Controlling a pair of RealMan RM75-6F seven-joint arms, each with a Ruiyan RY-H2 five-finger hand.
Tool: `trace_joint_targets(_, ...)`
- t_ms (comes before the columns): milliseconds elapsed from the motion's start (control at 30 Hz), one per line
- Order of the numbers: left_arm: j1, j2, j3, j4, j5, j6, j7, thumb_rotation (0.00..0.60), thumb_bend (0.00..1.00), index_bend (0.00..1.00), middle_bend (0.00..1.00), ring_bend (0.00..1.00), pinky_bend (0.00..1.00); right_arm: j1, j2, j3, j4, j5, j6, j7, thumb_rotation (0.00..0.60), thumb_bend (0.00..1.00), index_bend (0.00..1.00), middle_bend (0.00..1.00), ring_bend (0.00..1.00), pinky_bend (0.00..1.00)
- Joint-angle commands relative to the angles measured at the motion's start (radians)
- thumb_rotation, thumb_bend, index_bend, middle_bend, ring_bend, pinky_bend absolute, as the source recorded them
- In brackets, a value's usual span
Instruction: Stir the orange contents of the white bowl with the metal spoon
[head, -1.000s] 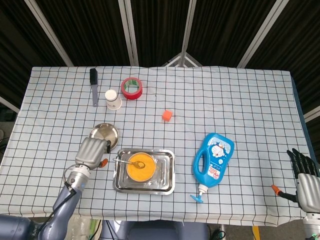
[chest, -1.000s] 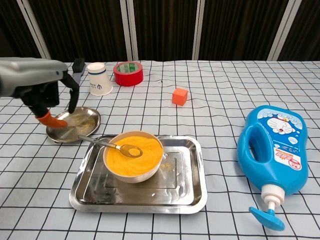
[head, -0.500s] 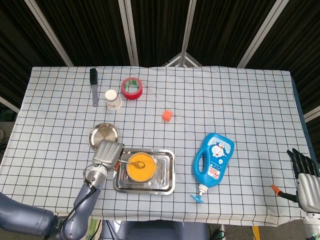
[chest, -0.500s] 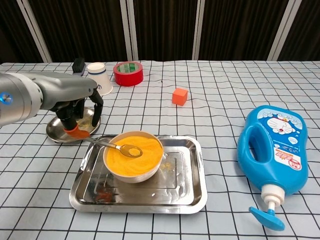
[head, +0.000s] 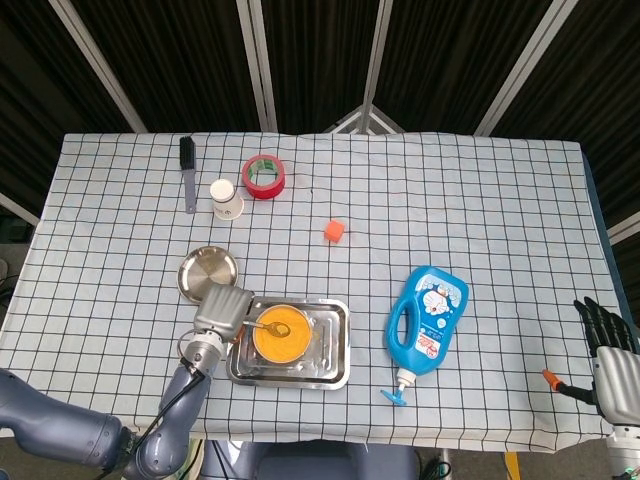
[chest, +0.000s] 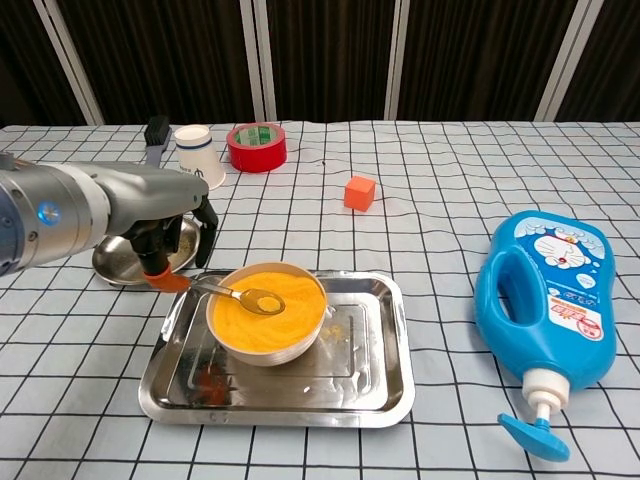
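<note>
While spoon (chest: 236, 293) rests in bowl (chest: 266, 322), left robot hand (chest: 172, 244) beside handle, grasp unclear

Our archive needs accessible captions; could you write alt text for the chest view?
The robot's left hand reaches toward the handle of a metal spoon resting in a white bowl of orange contents, set in a steel tray. A blue bottle lies at right.

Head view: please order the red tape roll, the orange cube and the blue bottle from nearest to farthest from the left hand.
From the left hand:
1. Orange cube, up and to the right.
2. Red tape roll, far side; almost level with the cube, too close to call.
3. Blue bottle, far right.
</note>
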Motion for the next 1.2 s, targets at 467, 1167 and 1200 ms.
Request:
trace_joint_targets(467, -0.019, -0.028, 0.013, 0.038, -0.024, 0.010, 0.016, 0.600, 0.47, 0.48, 1.00, 0.98, 1.00, 0.000, 0.001, 0.000, -0.001, 0.000, 0.000, 0.003, 0.600, 0.20, 0.00, 0.00, 0.00, 0.00)
trace_joint_targets(1167, -0.028, -0.045, 0.014, 0.046, -0.029, 0.013, 0.013, 0.600, 0.47, 0.49, 1.00, 0.98, 1.00, 0.000, 0.001, 0.001, -0.003, 0.002, 0.001, 0.005, 0.600, 0.20, 0.00, 0.00, 0.00, 0.00)
trace_joint_targets(1200, -0.029, -0.045, 0.014, 0.046, -0.029, 0.013, 0.012, 0.600, 0.48, 0.50, 1.00, 0.98, 1.00, -0.001, 0.001, 0.001, -0.003, 0.002, 0.001, 0.006, 0.600, 0.20, 0.00, 0.00, 0.00, 0.00)
